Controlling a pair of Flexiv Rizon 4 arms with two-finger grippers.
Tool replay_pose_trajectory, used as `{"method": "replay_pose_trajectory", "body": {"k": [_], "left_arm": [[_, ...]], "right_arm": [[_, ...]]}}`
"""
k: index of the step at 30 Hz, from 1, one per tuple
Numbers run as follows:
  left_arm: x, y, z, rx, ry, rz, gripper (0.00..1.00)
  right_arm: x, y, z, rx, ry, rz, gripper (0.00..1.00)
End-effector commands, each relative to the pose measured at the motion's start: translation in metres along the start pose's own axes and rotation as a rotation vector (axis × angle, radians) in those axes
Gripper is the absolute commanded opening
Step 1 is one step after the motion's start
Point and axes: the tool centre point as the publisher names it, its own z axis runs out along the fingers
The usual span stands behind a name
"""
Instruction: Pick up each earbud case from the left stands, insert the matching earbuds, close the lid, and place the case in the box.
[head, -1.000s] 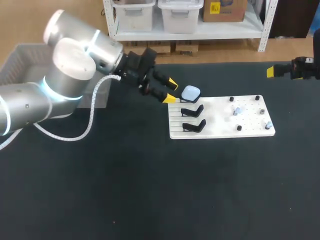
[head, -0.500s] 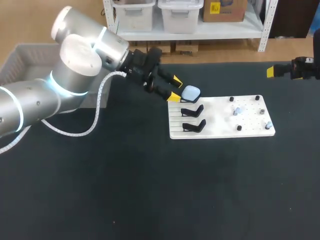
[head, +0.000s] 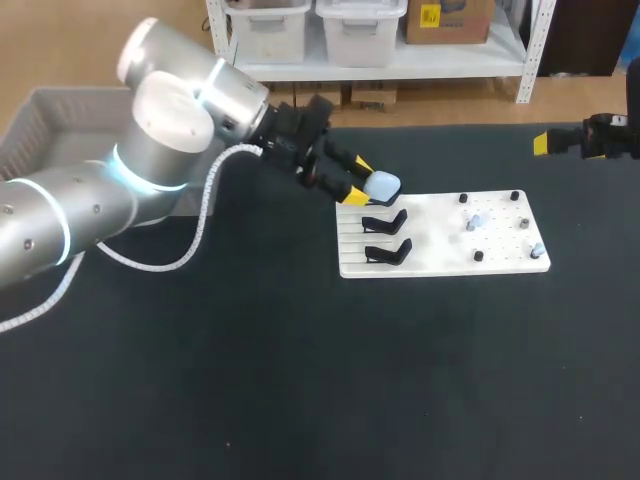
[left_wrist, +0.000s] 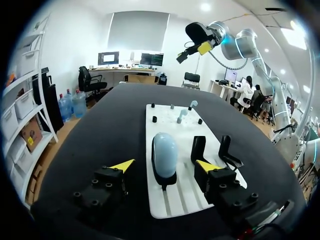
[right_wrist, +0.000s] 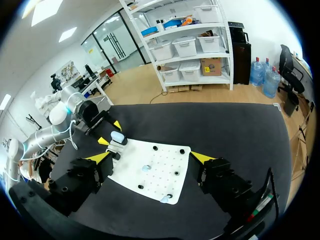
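My left pincer (left_wrist: 165, 167) is wide open and straddles the case (left_wrist: 165, 150). One yellow tip stands on each side of it, and I see a gap on both sides, so nothing is gripped yet. The case is pale blue, rounded and closed. It stands upright in a black stand (left_wrist: 163, 177) at the near end of the white board (left_wrist: 175, 200).

I judge it a light, hard shell with a glossy, slippery skin. It should not crush, but it could squirt out of a careless pinch or twist as it leaves the cradle. I would take it across its two broad faces, low on the body and under the lid seam, so the hinge stays free for opening later. Then I would lift it straight up out of the stand.

Just beside it stand two empty stands (left_wrist: 199, 146), black and bare. Farther along the board, among the small black pegs, sit the earbuds (left_wrist: 180, 115). They are tiny and pale, and they look fiddly to pick.

My right pincer (right_wrist: 151, 157) hangs well apart from all this, above the tabletop (head: 300, 380) past the board's far end. It is spread wide and holds nothing. The grey box (head: 40, 120) waits off the tabletop's left back corner, behind my left arm.
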Motion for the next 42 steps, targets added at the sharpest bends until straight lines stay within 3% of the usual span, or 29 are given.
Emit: {"method": "replay_pose_trajectory", "body": {"k": [1, 28, 36, 42], "left_arm": [[-0.001, 0.006, 0.003, 0.009, -0.002, 0.002, 0.75], [-0.003, 0.007, 0.013, 0.015, -0.008, 0.000, 0.69], [-0.004, 0.008, 0.016, 0.008, -0.004, -0.005, 0.56], [-0.004, 0.009, 0.019, 0.007, 0.003, -0.011, 0.53]], "right_arm": [[0.000, 0.000, 0.000, 0.000, 0.000, 0.000, 1.00], [0.000, 0.000, 0.000, 0.000, 0.000, 0.000, 1.00], [0.000, 0.000, 0.000, 0.000, 0.000, 0.000, 1.00], [0.000, 0.000, 0.000, 0.000, 0.000, 0.000, 1.00]]}}
